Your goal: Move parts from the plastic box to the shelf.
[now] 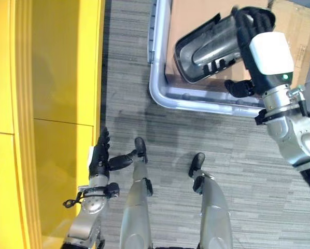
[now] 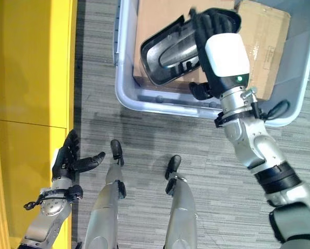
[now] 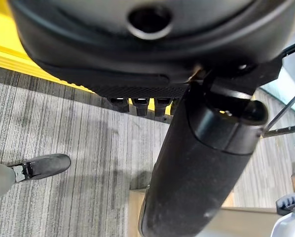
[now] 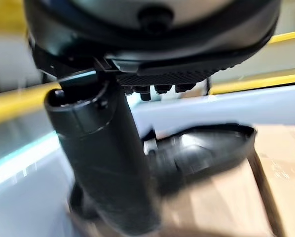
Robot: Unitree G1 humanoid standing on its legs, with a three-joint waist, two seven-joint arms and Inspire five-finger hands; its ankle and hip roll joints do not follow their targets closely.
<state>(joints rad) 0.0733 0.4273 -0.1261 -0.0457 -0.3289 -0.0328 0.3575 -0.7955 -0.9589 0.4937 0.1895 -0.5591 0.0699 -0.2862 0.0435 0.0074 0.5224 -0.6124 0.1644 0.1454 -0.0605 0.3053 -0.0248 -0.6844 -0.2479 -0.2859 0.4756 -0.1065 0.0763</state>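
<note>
Right hand [image 2: 225,52] open over black part [image 2: 168,52], above box [image 2: 125,96]; part sticks out at 9 o'clock of palm. Left hand [image 2: 67,158] spread, beside yellow shelf [image 2: 30,78].

Right hand [image 2: 217,46] open, left hand [image 2: 67,158] relaxed.

Bright, even light with soft floor [image 1: 144,78] shadows; right wrist view is motion-blurred.

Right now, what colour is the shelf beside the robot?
Bright yellow shelf, clearest in the left eye view.
</note>
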